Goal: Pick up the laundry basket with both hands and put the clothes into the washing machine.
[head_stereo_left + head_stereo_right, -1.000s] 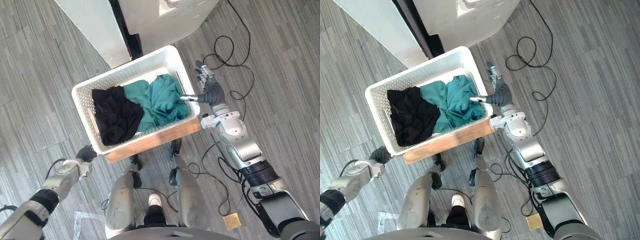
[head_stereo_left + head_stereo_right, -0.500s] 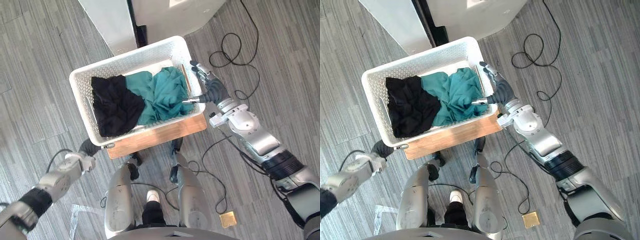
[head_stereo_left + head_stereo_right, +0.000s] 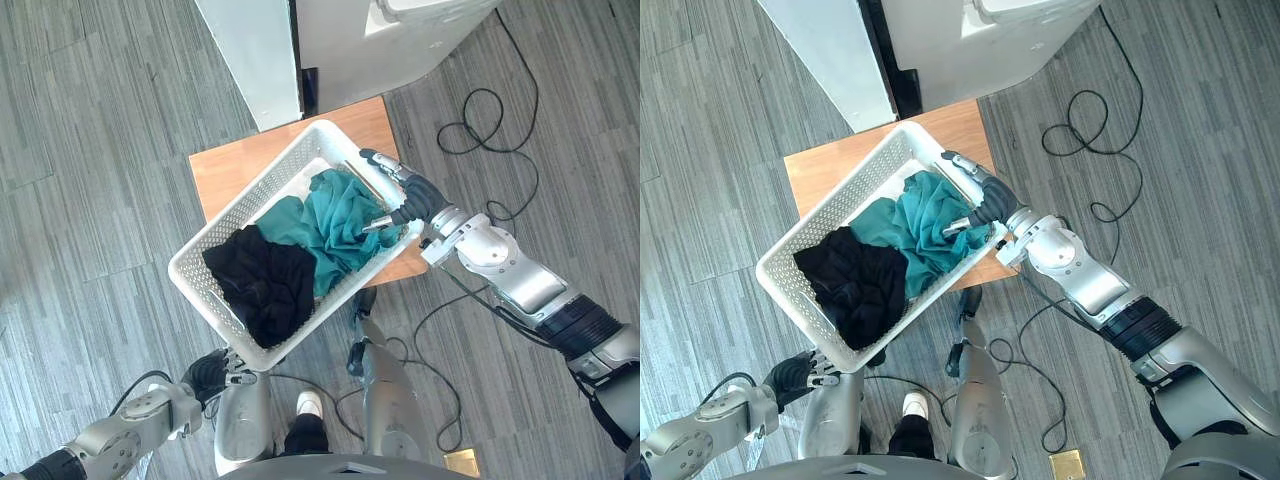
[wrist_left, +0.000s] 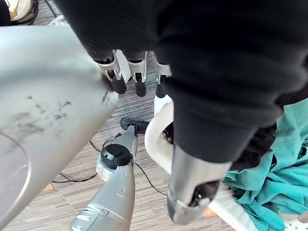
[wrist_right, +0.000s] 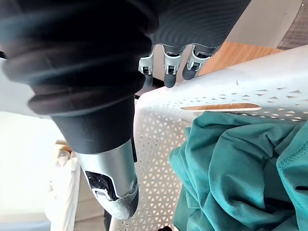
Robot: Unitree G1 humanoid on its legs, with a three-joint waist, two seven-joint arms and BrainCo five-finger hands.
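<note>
At frame centre we hold the laundry basket [image 3: 252,192] tilted over the table [image 3: 228,165], clothes [image 3: 335,215] inside, our right hand [image 3: 415,196] pinching its upper-right rim, thumb inside. At lower left, our left hand [image 3: 210,368] sits loose-fingered just under the basket's lower corner.

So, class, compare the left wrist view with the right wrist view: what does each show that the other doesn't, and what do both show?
Left wrist view alone: the left hand, fingers relaxed beside the rim of the white basket, and the black garment. Right wrist view alone: the right hand, fingers outside the basket's end wall, thumb inside, and the wooden table. Both: the basket and the teal clothes.
</note>
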